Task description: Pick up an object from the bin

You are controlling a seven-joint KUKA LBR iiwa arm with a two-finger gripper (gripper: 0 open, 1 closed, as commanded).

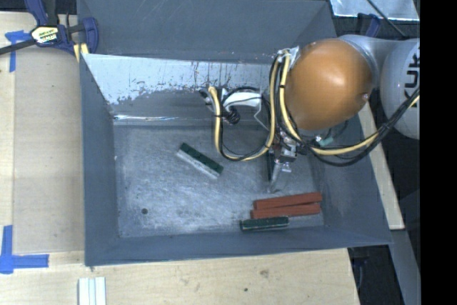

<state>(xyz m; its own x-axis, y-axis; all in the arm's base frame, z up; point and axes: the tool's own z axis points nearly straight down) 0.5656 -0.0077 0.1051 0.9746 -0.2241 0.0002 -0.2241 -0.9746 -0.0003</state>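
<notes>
Found gripper [278,178] low over the bin floor, right of centre, just above the reddish-brown flat rectangular bars [287,206]. Could not tell whether spread or pressed together. Saw nothing held. Logged the bars as apparently two, side by side near the front wall of the grey metal bin [100,175], with a dark green flat strip [265,223] just in front. Noted a green-and-black strip [201,159] well apart, to the left. Judged the bars stiff, light, smooth and low-lying; best pinched across the narrow width at mid-length.
</notes>
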